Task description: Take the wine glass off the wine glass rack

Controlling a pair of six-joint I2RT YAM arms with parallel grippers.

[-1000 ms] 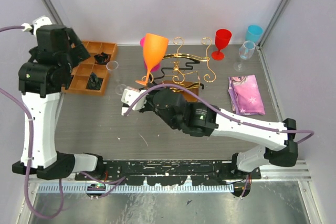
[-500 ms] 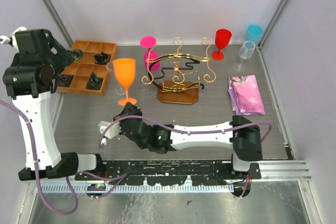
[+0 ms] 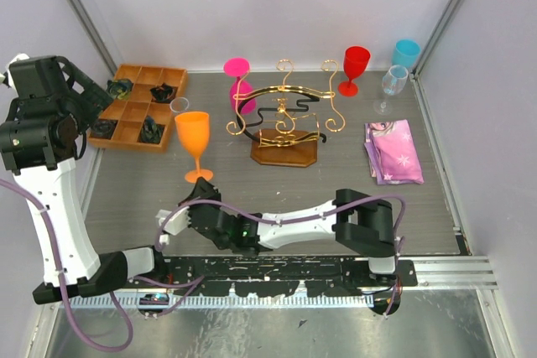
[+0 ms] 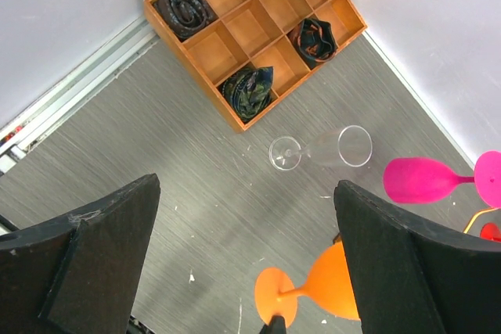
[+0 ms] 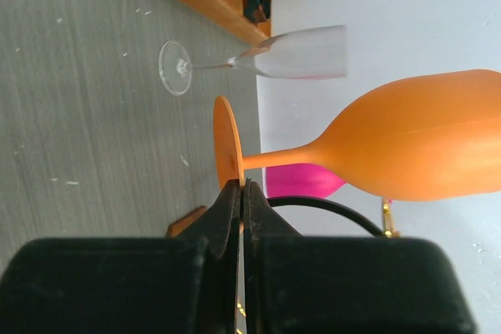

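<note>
The right gripper (image 5: 242, 193) is seen fully closed, its two fingers pressed together on the rim of the foot of the orange wine glass (image 5: 423, 134). The glass is held upright directly ahead of the fingertips, with its foot well above the table (image 3: 126, 182). The glass is off the rack (image 3: 285, 119), which stands well apart, farther ahead of this gripper and to its right.

A pink glass (image 3: 237, 69) is seen just beside the end of the rack nearer the gripper. A clear glass (image 5: 297, 52) stands upright just beyond the orange one, and past it is a wooden tray (image 4: 250, 25) with dark rolled items in several compartments. Far to the gripper's right, a red glass (image 3: 356, 60), a clear stemmed glass (image 3: 394, 81), a blue cup (image 3: 407, 52) and a patterned pink cloth (image 3: 393, 150) are set out.

The left gripper (image 4: 246, 263) is held high with its fingers spread wide and nothing between them. The tray, the clear glass and the orange foot are seen below it.
</note>
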